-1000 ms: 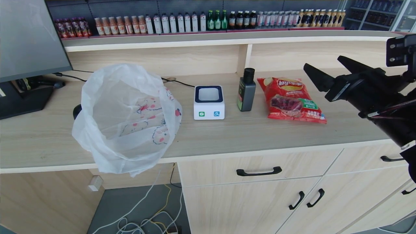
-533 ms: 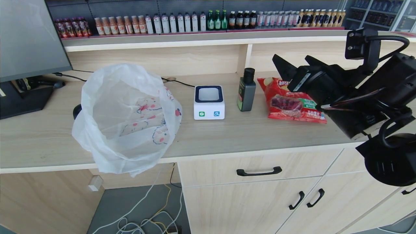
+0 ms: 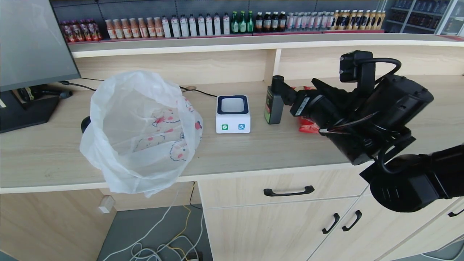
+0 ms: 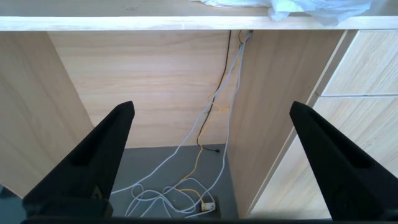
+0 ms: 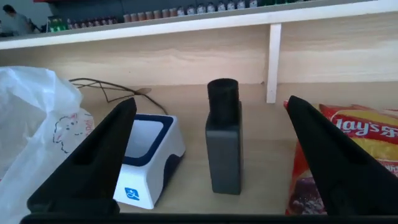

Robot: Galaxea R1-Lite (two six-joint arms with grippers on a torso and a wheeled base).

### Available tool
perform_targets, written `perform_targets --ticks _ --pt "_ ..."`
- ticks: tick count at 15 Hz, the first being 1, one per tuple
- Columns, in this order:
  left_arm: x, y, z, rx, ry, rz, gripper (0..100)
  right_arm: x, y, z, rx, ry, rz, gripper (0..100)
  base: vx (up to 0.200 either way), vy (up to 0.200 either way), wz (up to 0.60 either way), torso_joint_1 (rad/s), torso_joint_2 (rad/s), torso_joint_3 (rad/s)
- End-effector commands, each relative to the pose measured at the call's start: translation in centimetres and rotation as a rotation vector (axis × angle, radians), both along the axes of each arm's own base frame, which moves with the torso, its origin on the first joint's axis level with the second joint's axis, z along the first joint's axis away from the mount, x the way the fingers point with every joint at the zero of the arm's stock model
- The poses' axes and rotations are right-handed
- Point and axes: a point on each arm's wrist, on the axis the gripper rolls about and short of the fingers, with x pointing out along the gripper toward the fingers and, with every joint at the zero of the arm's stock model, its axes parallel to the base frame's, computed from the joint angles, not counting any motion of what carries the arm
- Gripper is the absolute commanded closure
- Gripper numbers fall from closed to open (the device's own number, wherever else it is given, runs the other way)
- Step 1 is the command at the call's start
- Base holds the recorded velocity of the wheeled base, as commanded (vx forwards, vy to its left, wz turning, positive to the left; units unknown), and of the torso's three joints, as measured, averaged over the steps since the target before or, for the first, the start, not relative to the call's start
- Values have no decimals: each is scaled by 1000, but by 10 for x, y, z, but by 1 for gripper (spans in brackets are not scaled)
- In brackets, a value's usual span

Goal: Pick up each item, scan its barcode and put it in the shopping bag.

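A dark grey bottle [image 3: 274, 103] with a black cap stands upright on the wooden counter, right of the white scanner box [image 3: 233, 114]. In the right wrist view the bottle [image 5: 224, 146] sits between my open fingers, a short way ahead of them. My right gripper [image 3: 299, 88] hovers open just right of the bottle, above a red chip bag [image 3: 307, 126] that my arm mostly hides; the chip bag [image 5: 348, 162] lies flat beside the bottle. A translucent white shopping bag [image 3: 139, 130] stands open at the counter's left. My left gripper [image 4: 211, 134] hangs open below the counter edge.
A monitor [image 3: 32, 43] on a black stand fills the counter's far left. A cable [image 3: 197, 91] runs behind the scanner. Rows of drink bottles [image 3: 224, 23] line the rear shelf. Drawers with black handles [image 3: 288, 191] sit under the counter, and loose wires [image 4: 186, 186] lie on the floor.
My right arm has swung in from the right edge, leftward over the chip bag, to beside the bottle. The bag, scanner and bottle have not moved.
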Motion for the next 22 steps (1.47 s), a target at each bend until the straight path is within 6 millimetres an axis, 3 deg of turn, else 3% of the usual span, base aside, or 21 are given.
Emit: perform_targets --ticks 1,4,6,11,14,19,22 --pt "0 0 0 0 0 -1 0 10 10 -16 -79 14 -12 0 0 0 0 0 0 0" --pt "0 0 0 0 -1 1 0 21 21 -16 -97 3 -10 0 0 0 0 0 0 0" --pt "0 0 0 0 -1 -1 0 27 17 -14 -111 32 -33 0 0 0 0 0 0 0" --pt "0 0 0 0 0 -1 0 51 28 9 -100 43 -78 0 0 0 0 0 0 0" --pt "0 0 0 0 -1 1 0 61 37 13 -87 51 -115 0 0 0 0 0 0 0" --pt "0 0 0 0 -1 -1 0 71 41 8 -89 75 -135 0 0 0 0 0 0 0" --pt "0 0 0 0 -1 1 0 78 44 -5 -87 106 -153 0 0 0 0 0 0 0"
